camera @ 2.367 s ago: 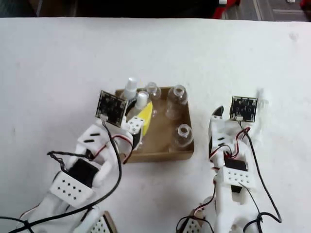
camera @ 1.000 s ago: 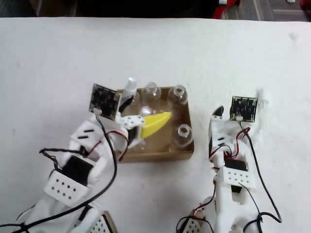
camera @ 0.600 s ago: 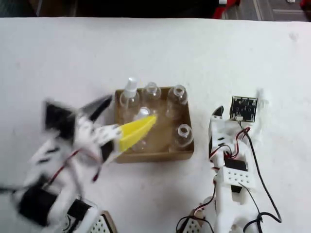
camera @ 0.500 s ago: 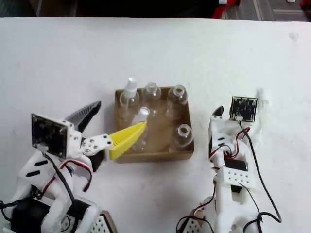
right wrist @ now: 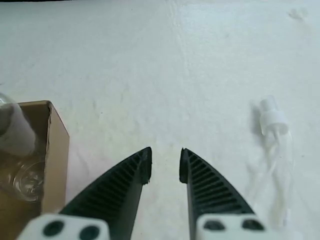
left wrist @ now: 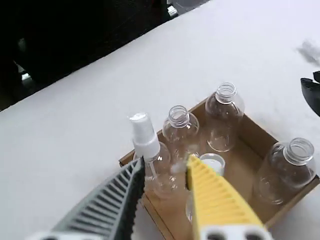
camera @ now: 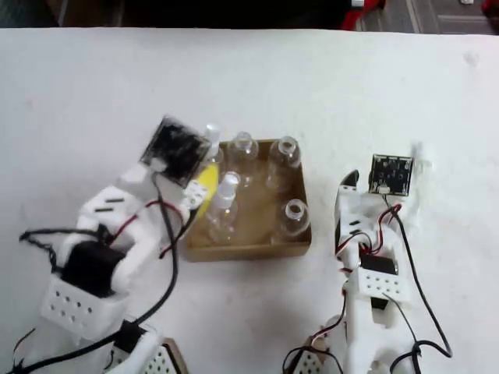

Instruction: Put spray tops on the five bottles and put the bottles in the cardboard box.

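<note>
Two look topped, three bare-necked, all five inside the cardboard box (camera: 257, 251)! Left claw (left wrist: 165, 167), fingers apart, hangs just short of the sprayer-topped bottle (left wrist: 150, 150). Right claw (right wrist: 164, 156), slightly parted, empty; a loose spray top (right wrist: 272, 120) lies ahead, to one side.

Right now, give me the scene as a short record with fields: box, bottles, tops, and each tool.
Box: cardboard box, on the table
Bottles in box: five, upright
Topped: two, the spray-topped bottle and the capped bottle next to it
Untopped: three open bottles
Loose: spray top lying on the table, outside the box
Left tool: open, above the box's left side
Right tool: open, empty
</note>
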`<state>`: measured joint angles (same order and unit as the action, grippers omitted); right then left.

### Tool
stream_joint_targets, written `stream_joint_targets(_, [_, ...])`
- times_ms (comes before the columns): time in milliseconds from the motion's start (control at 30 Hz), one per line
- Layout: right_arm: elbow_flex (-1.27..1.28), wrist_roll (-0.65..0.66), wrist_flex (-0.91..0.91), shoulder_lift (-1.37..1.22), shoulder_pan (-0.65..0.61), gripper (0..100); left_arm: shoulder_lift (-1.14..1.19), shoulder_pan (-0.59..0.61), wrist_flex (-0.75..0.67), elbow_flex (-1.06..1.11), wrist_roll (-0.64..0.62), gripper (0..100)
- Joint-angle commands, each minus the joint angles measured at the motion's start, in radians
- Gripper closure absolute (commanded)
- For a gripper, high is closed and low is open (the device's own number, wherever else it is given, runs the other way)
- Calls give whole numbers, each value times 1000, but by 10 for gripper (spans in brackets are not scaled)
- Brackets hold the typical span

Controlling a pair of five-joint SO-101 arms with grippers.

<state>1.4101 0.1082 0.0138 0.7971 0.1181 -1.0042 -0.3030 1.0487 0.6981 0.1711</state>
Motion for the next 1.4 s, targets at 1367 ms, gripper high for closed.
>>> stream_joint_targets(1367, [-15,14,-24,-1,-8,917,923,-74,470,-838,49,854])
